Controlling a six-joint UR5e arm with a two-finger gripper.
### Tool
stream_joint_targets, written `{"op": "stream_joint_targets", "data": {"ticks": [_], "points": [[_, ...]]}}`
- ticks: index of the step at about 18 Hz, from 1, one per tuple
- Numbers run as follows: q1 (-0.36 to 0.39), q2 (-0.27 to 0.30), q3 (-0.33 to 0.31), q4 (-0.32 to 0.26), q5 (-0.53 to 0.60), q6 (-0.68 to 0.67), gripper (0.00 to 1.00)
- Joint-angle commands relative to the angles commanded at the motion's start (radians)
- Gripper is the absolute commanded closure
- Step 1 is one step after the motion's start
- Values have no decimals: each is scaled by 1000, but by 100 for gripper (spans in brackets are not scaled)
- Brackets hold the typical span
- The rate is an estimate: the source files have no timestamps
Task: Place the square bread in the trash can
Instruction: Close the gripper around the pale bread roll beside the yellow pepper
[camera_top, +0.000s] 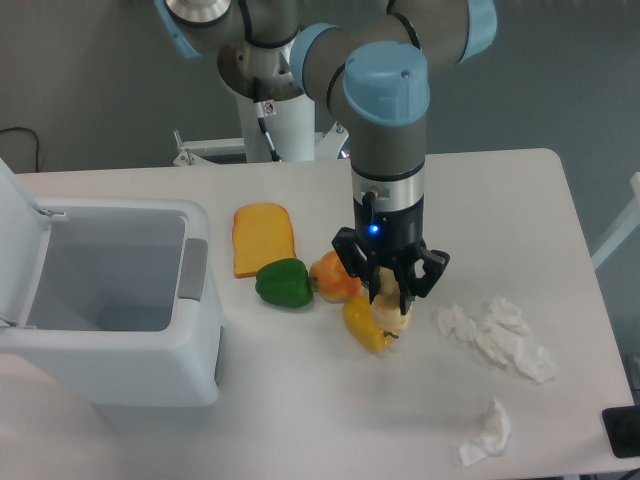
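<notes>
In the fixed camera view, the square bread (263, 238) lies flat on the white surface (300, 400), just right of the trash can (110, 300), whose lid stands open at the left edge. A green bell pepper (284, 283) sits just below the bread's lower right corner, touching its edge or nearly so. An orange bell pepper (333, 276) touches the green pepper's right side. The end effector (390, 290) points down at a slight tilt over a yellow pepper (368, 325), with a pale rounded item between its fingers; whether they are clamped on it cannot be told. Crumpled white tissues (497, 335) lie to the right, and another crumpled tissue (486, 434) lies nearer the front edge.
</notes>
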Motion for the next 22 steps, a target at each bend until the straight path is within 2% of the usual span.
{"op": "stream_joint_targets", "data": {"ticks": [13,22], "points": [[2,3,8,0,-23,-5,55],[5,40,11,0,-113,-116,55]]}}
